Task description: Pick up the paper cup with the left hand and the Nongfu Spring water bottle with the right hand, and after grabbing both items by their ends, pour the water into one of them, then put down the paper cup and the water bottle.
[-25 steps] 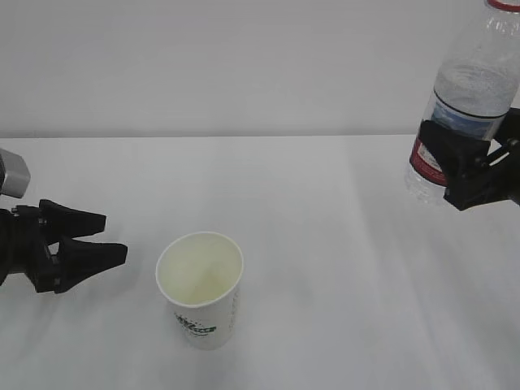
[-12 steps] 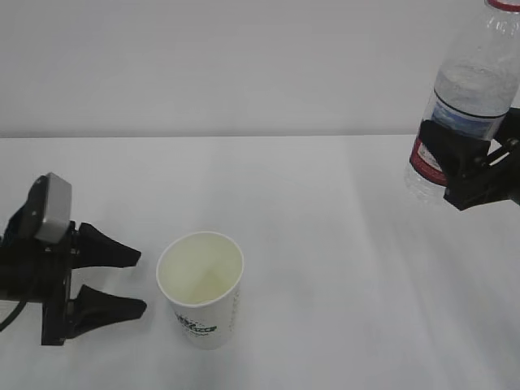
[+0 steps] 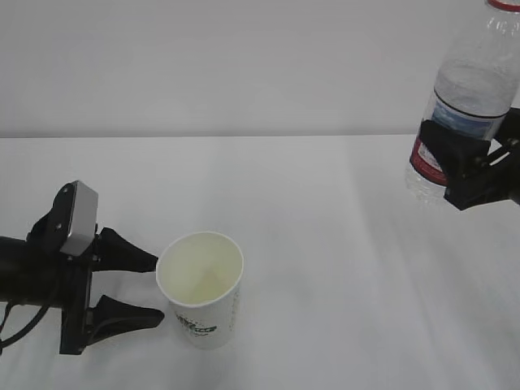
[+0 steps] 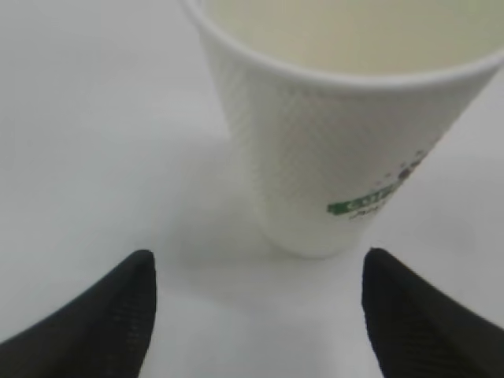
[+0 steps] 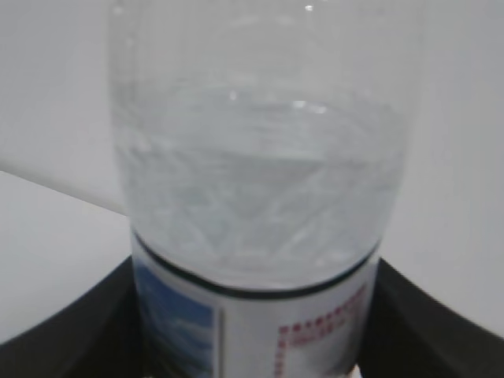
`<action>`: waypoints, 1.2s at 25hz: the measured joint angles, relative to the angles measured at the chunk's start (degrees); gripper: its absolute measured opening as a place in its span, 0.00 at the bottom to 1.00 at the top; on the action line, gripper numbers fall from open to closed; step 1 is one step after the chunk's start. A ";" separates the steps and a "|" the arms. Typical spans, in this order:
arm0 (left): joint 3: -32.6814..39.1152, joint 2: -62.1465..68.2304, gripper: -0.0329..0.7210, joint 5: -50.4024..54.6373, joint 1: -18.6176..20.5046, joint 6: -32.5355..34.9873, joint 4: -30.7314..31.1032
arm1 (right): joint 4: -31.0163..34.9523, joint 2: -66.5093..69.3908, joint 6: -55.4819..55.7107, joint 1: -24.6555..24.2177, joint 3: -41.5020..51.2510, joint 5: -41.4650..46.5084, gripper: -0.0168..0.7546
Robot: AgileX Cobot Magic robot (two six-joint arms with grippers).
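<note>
white table (image 3: 325,244), pale wall (image 3: 244,65); left claw (image 3: 154,288) spread beside paper cup (image 3: 201,288); right claw (image 3: 459,166) pinching bottle (image 3: 471,89).

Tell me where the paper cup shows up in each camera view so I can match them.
Exterior view: paper cup stands low, left of centre, on the table.
Left wrist view: the cup fills the upper middle, beyond both black fingertips.
Right wrist view: not in it.
Shared landmark: its green-and-black logo.

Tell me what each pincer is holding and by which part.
The right pincer holds the bottle by its labelled lower body, lifted off the table. The left pincer holds nothing: it stands open beside the cup, not touching it.
</note>
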 joint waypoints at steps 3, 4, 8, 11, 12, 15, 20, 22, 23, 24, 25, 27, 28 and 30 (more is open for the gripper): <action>0.00 0.00 0.84 -3.05 -1.19 -1.13 -2.88 | 0.00 0.00 0.00 0.00 0.00 0.00 0.69; 0.00 0.00 0.86 -3.37 -1.61 -1.50 -3.41 | 0.00 0.00 -0.12 0.00 0.00 0.00 0.69; 0.00 0.38 0.95 -3.13 -2.29 -1.99 -4.10 | 0.00 0.00 -0.23 0.00 0.00 0.00 0.69; 0.00 1.17 0.96 -3.13 -2.39 -2.10 -4.21 | 0.00 0.00 -0.36 0.00 0.00 0.00 0.69; 0.00 1.54 0.96 -3.13 -2.39 -2.34 -4.21 | 0.00 0.00 -0.36 0.00 0.00 0.00 0.69; 0.00 2.97 0.96 -3.13 -3.25 -2.58 -4.21 | 0.00 0.00 -0.36 0.00 0.00 0.00 0.69; 0.00 4.18 0.96 -2.34 -6.57 -2.66 -4.21 | 0.00 0.00 -0.44 0.00 0.00 0.00 0.69; 0.00 4.18 0.96 -0.89 -7.81 -2.32 -4.39 | 0.00 0.00 -0.44 0.00 0.00 0.00 0.69; 0.00 4.18 0.96 -0.28 -8.16 -2.08 -4.76 | 0.00 0.00 -0.44 0.00 0.00 0.00 0.69; 0.00 4.18 0.96 -0.05 -8.60 -1.61 -5.54 | 0.00 0.00 -0.44 0.00 0.00 0.00 0.69; 0.00 4.18 0.96 0.07 -9.03 -1.02 -6.28 | 0.00 0.00 -0.44 0.00 0.00 0.00 0.69; -0.24 4.26 0.96 1.19 -9.54 0.38 -8.02 | 0.00 -0.09 -0.44 0.00 0.00 0.00 0.69; -0.53 4.31 0.96 1.83 -9.76 0.77 -8.72 | 0.00 -0.09 -0.44 0.00 0.00 0.00 0.69; -1.22 4.77 0.96 2.35 -9.90 1.07 -9.81 | 0.00 -0.09 -0.49 0.00 0.00 0.00 0.69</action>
